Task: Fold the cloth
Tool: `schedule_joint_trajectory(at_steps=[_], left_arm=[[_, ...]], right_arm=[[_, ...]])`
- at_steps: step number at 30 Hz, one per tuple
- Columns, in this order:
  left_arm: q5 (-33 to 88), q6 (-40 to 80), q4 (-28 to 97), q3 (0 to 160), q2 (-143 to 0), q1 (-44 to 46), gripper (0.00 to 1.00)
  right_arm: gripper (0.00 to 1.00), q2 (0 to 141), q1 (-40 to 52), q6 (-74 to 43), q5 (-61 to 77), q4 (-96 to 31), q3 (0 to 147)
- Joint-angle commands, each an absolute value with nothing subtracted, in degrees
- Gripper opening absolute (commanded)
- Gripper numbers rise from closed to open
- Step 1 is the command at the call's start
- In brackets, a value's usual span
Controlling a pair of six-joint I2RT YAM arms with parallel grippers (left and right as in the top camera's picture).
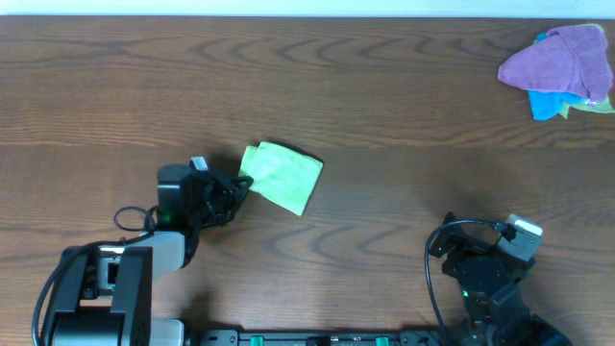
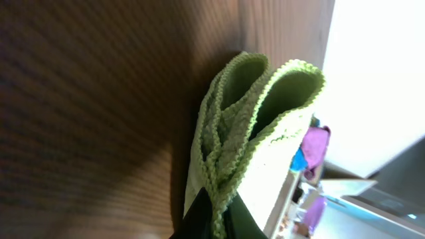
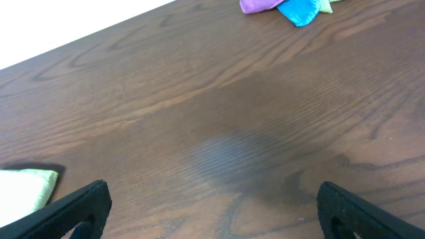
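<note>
A light green cloth [image 1: 282,174] lies folded into a small rectangle left of the table's middle. My left gripper [image 1: 238,185] is at its left corner, shut on the cloth's stitched edge. In the left wrist view the folded layers [image 2: 252,126] curl up between the dark fingers [image 2: 214,222]. My right gripper [image 1: 452,245] is at the front right, well away from the cloth; its fingers [image 3: 212,209] are spread wide and empty over bare wood. The cloth's corner [image 3: 26,186] shows at the left edge of the right wrist view.
A pile of purple, blue and green cloths [image 1: 562,67] lies at the far right corner of the wooden table [image 1: 384,86]; it also shows in the right wrist view [image 3: 285,6]. The table's back edge meets a white wall.
</note>
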State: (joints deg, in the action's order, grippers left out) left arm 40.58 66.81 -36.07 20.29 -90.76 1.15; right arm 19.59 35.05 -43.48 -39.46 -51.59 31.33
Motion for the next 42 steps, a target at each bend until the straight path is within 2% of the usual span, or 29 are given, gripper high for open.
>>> schedule_joint_trajectory(at_steps=[1,12,19,42], left_arm=[[48.4,64.9,-36.3,23.6,-91.3,-1.7,0.06],[58.8,65.1,-32.5,34.0,-91.3,-7.9,0.06],[66.1,64.7,-28.0,39.7,-91.3,-15.9,0.06],[82.5,64.3,-28.2,40.4,-90.8,-35.6,0.06]], right_arm=[[0.99,19.3,34.4,-44.3,-40.3,-51.7,31.3],[0.99,19.3,34.4,-44.3,-40.3,-51.7,31.3],[0.99,19.3,34.4,-44.3,-40.3,-51.7,31.3],[0.99,19.3,34.4,-44.3,-40.3,-51.7,31.3]])
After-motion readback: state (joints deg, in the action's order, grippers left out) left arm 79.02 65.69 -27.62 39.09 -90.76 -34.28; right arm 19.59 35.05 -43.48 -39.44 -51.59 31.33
